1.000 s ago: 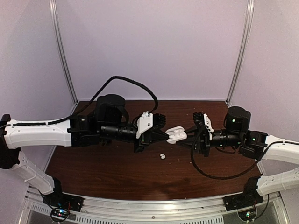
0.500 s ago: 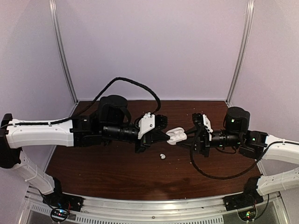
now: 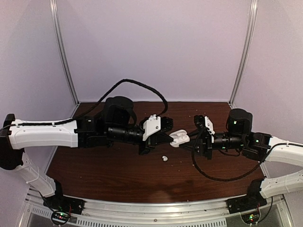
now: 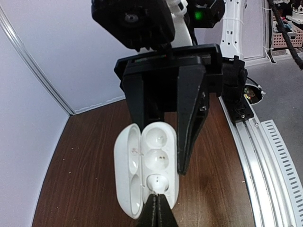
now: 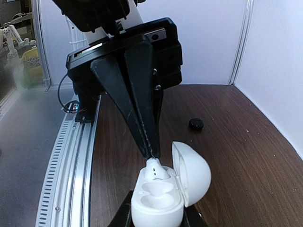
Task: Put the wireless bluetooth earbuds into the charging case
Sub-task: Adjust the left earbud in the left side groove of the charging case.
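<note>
The white charging case (image 3: pixel 180 137) hangs open above the table, gripped at its base by my right gripper (image 3: pixel 186 139), which is shut on it. Its lid (image 5: pixel 191 172) stands open toward the back wall. One white earbud (image 5: pixel 155 169) sits tilted in the far socket, its top still raised above the rim. My left gripper (image 4: pixel 157 204) is shut, and its joined tips rest on the top of that earbud (image 4: pixel 157 182). The other two hollows in the case (image 4: pixel 158 142) hold nothing. A second white earbud (image 3: pixel 164 158) lies loose on the table below the grippers.
A small black round object (image 5: pixel 196 124) lies on the brown table toward the back wall. A metal rail (image 4: pixel 265 156) runs along the table's near edge. White walls close in the sides and back.
My left arm has slid a little to the right, bringing its shut tips onto the earbud in the case. The right arm and the case have hardly moved.
</note>
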Controlling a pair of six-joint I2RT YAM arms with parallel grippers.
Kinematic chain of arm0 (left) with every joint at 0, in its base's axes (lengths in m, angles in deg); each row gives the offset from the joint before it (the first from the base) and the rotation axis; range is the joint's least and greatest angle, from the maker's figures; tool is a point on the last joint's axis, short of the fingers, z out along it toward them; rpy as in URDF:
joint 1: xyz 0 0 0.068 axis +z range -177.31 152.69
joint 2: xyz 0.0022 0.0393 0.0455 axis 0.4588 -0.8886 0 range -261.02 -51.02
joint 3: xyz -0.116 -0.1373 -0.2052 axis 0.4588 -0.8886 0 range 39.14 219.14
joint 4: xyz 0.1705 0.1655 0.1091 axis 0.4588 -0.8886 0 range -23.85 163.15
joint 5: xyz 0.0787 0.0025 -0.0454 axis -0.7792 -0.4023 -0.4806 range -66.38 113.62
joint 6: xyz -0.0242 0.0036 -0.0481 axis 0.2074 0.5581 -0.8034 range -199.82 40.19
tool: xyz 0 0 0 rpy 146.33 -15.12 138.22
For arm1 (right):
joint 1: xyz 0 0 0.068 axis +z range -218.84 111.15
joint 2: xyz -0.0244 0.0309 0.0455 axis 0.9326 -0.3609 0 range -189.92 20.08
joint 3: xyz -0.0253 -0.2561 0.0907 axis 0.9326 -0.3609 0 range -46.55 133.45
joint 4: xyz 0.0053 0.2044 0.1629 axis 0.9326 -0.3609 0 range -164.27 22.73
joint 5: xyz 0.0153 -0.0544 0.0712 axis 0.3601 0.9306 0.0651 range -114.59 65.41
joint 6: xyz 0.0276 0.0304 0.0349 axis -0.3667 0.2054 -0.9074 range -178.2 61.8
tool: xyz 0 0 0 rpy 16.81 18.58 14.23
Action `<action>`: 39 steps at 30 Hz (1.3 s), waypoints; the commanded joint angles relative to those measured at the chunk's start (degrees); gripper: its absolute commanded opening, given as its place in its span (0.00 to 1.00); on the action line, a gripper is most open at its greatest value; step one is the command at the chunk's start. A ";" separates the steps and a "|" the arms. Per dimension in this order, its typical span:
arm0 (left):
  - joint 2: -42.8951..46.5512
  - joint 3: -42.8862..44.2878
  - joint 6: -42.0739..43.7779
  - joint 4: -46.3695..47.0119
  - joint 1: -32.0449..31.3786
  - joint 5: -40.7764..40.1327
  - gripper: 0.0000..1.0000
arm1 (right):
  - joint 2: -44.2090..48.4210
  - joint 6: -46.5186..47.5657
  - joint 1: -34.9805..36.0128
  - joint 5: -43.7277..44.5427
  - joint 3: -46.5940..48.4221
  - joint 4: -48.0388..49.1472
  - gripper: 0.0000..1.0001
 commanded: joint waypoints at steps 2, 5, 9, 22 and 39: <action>-2.92 2.49 0.57 2.00 -0.22 -2.27 0.03 | 0.86 -0.09 1.50 -4.12 2.01 5.10 0.00; -3.34 2.82 0.46 0.19 -0.22 -2.54 0.03 | 0.94 0.10 1.59 -4.22 2.10 4.98 0.00; -4.04 3.37 0.50 -0.58 -0.22 -3.04 0.03 | 1.03 0.23 1.73 -4.31 2.10 4.78 0.00; 0.15 0.50 0.44 2.26 -0.22 -3.22 0.06 | 1.14 -0.44 1.88 0.17 1.03 4.72 0.00; 5.61 -5.88 1.73 10.64 -0.31 -0.54 0.15 | 0.42 -2.99 1.85 5.48 0.66 5.71 0.00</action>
